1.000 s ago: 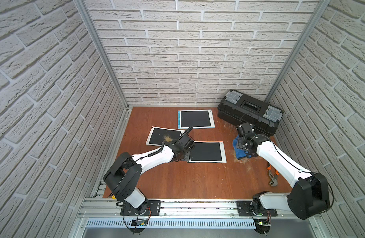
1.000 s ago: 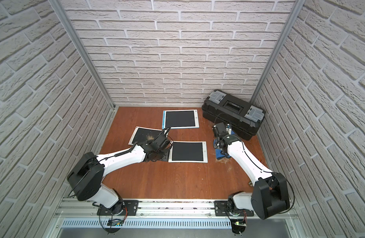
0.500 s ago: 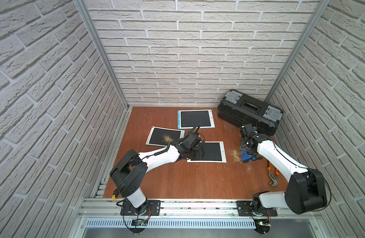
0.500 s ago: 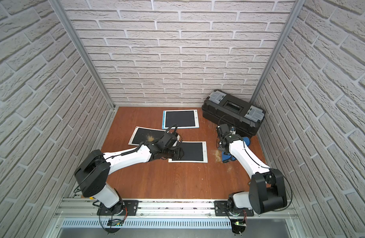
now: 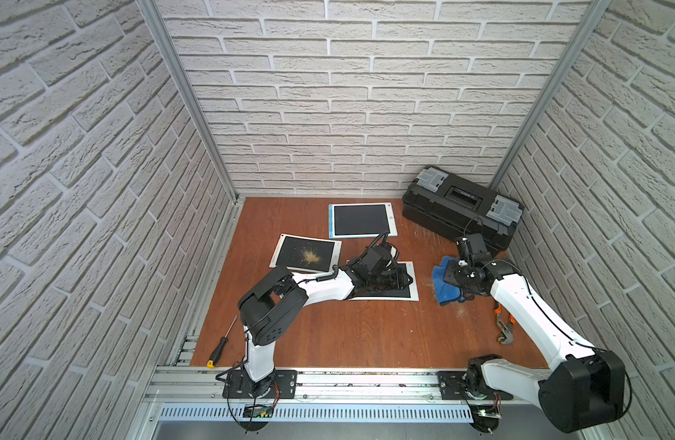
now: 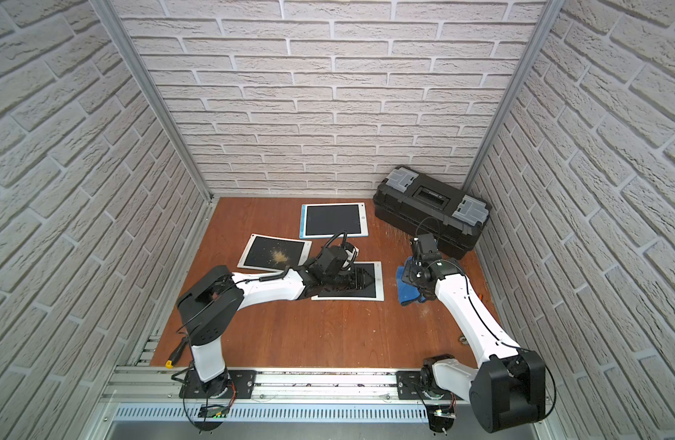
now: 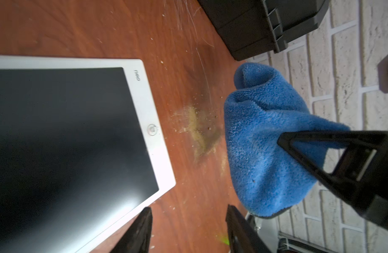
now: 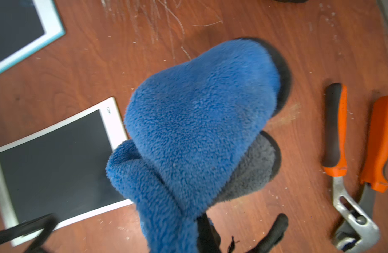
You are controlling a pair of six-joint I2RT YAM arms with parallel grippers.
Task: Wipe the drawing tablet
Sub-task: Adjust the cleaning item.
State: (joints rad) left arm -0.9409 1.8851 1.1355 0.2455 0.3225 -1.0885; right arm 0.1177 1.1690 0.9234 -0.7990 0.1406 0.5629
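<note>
Right gripper (image 5: pixel 451 280), pinching the blue cloth (image 5: pixel 444 295), is to the right of the clean near tablet (image 5: pixel 402 293); left gripper (image 5: pixel 398 281) hovers above it, jaws spread.

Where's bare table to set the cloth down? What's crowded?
Biggest bare patch: table front centre, bordered by near tablet, screwdriver and pliers. Smaller strip between dusty tablet and left wall. Crowded: middle, blue-edged tablet and left gripper too; right side, toolbox and blue cloth in right gripper.
</note>
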